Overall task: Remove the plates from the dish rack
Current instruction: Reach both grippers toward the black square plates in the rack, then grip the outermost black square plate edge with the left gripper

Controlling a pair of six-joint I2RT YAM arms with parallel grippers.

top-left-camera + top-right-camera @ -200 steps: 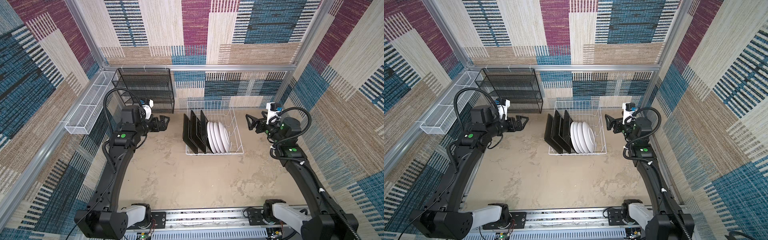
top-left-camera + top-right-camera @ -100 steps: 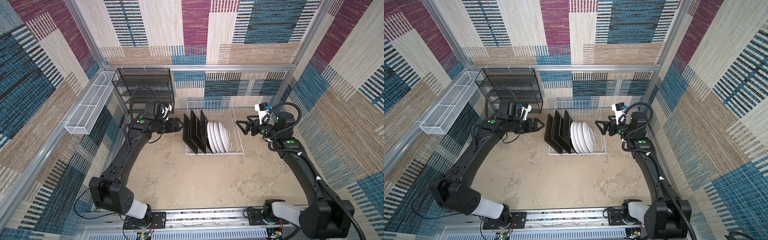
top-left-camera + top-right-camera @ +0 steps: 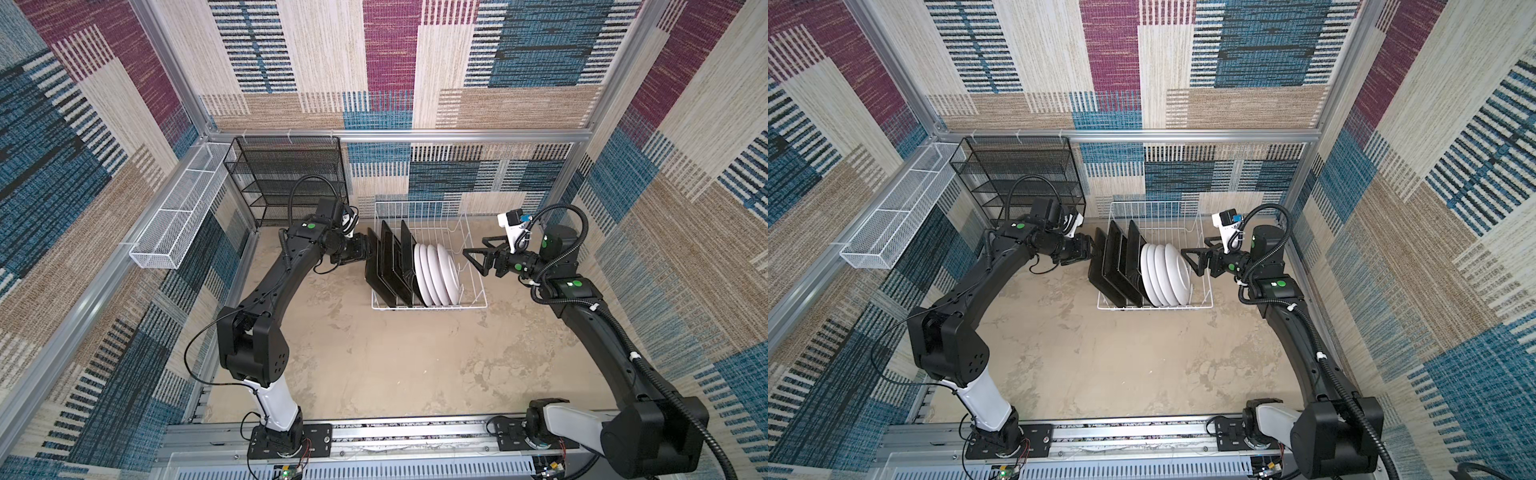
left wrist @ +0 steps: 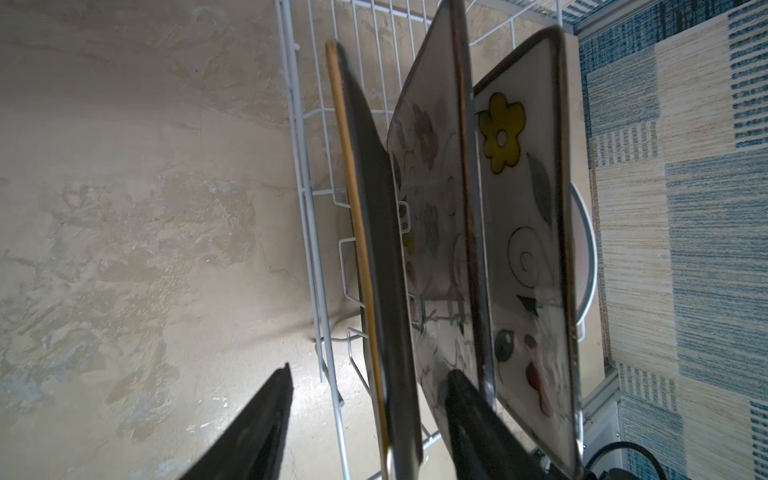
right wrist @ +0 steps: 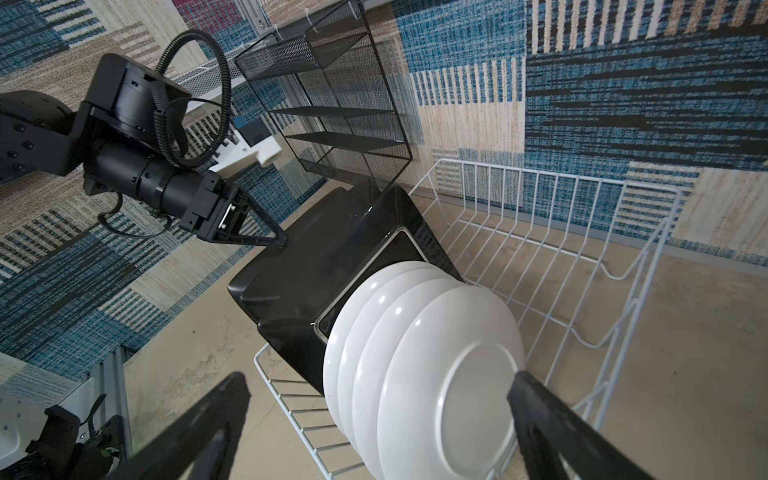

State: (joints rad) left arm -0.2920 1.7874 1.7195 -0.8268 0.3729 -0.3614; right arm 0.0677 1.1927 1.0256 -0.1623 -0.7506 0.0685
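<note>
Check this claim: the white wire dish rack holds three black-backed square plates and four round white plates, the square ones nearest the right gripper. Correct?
One error: both top views show the black-backed square plates nearest the left gripper, the round white plates nearest the right gripper. The white wire dish rack and both counts stand.

The left gripper (image 3: pixel 369 248) has swung in from the left to straddle the edge of the outermost square plate (image 3: pixel 374 272) in the dish rack (image 3: pixel 428 307), while the right gripper (image 3: pixel 474 257), jaws spread, has advanced to the outermost round plate (image 3: pixel 451 270).
</note>
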